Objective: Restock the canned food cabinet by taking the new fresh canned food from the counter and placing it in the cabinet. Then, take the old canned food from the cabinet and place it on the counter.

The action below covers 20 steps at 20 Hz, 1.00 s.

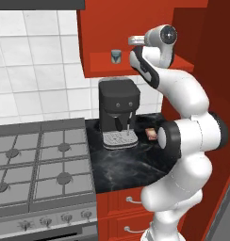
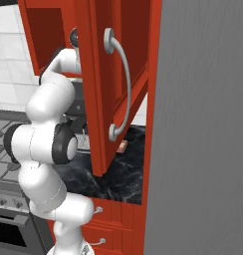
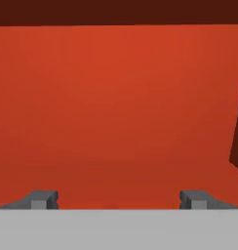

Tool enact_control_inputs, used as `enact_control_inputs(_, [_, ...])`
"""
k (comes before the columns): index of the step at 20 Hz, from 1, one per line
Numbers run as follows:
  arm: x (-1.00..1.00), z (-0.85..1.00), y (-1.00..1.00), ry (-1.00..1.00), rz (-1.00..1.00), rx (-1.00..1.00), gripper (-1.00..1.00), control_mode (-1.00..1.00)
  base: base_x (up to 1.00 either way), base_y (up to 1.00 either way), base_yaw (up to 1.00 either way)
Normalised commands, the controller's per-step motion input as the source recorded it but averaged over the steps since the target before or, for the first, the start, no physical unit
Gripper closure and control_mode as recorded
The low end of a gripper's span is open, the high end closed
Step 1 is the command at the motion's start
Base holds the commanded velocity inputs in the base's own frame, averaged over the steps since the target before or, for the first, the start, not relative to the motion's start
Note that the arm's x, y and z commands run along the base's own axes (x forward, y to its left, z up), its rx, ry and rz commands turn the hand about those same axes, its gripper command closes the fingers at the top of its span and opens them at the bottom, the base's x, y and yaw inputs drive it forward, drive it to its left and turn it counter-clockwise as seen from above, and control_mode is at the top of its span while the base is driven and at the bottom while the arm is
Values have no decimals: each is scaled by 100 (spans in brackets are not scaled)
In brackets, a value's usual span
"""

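A: Nearest the hand camera are the claw's two finger tips, standing far apart with nothing between them. So the claw is released, and past it there is only the red inside of the cabinet.

B: Where's the old can?

A: The grey can stands upright on the cabinet's shelf floor, toward its left end, above the coffee machine. The hand is up at shelf level to the can's right, near it but apart.

B: And the red can?

A: I can't make it out in any view. A small reddish thing lies on the bench just right of the coffee machine, but it's too small to name. From the right side, the open door hides most of the shelf.

B: So which step is it?

A: My guess is the turn between the two halves: the claw is empty inside the cabinet, and the grey can hasn't been taken.

B: What does the next move call for?

A: Swinging the hand left along the shelf so the spread fingers straddle the grey can, then closing on its sides. After that it has to clear the shelf edge and the coffee machine on the way down to the bench.
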Motion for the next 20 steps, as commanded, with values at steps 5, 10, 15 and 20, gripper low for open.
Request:
enact_control_inputs(5, [1, 20, 0, -15, 0, 5, -100, -100, 0, 0, 0])
enact_control_inputs(10, [-74, 66, -1, -4, 2, 1, -100, -100, 0, 0, 0])
enact_control_inputs(15, [-100, 23, 1, 0, 11, -5, -100, -100, 0, 0, 0])
enact_control_inputs(20, [-92, -13, 35, 14, 16, -22, -100, -100, 0, 0, 0])
